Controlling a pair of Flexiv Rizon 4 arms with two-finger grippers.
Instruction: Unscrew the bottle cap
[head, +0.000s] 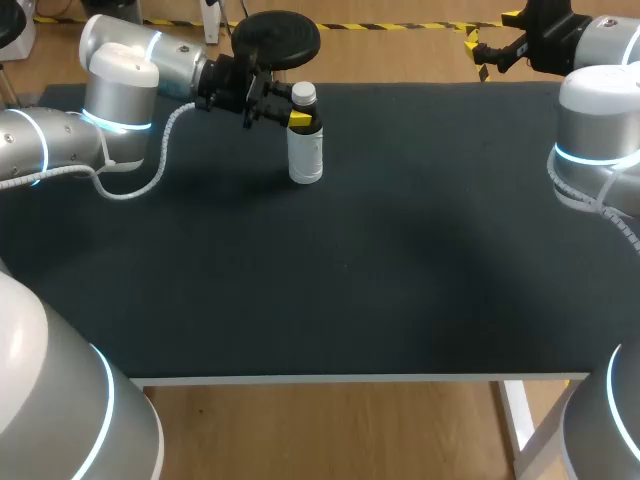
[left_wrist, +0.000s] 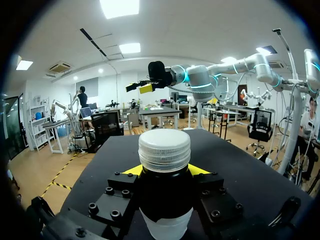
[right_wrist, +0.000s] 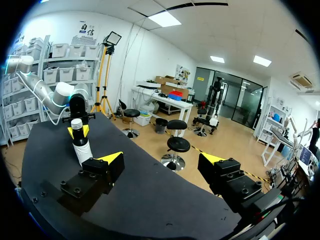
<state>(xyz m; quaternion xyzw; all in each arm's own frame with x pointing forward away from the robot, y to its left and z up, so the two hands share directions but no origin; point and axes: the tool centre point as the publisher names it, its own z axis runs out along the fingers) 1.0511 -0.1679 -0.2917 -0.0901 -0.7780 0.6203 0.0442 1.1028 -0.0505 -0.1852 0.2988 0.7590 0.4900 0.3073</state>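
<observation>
Head view: a dark bottle (head: 305, 158) with a white label stands upright on the black-topped table (head: 400, 260), towards its far left. A white screw cap (head: 304, 95) sits on its neck, and what the bottle holds cannot be seen. The left arm (head: 120, 90) lies level over the table from the left. The left gripper (head: 300, 120) pinches the bottle just below the cap. The right arm (head: 600, 110) is raised at the right, with the right gripper (head: 490, 48) held high beyond the table's far edge.

Left wrist view: the bottle (left_wrist: 165, 200) stands between the yellow fingertips (left_wrist: 131, 171), which press on its shoulder from both sides. The ribbed cap (left_wrist: 164, 149) rises clear above them.

Right wrist view: the right gripper (right_wrist: 161, 161) hangs above the table (right_wrist: 150, 200) with its fingers spread wide and nothing between them. Well ahead of it stands the bottle (right_wrist: 81, 150), held by the left gripper (right_wrist: 78, 131).
</observation>
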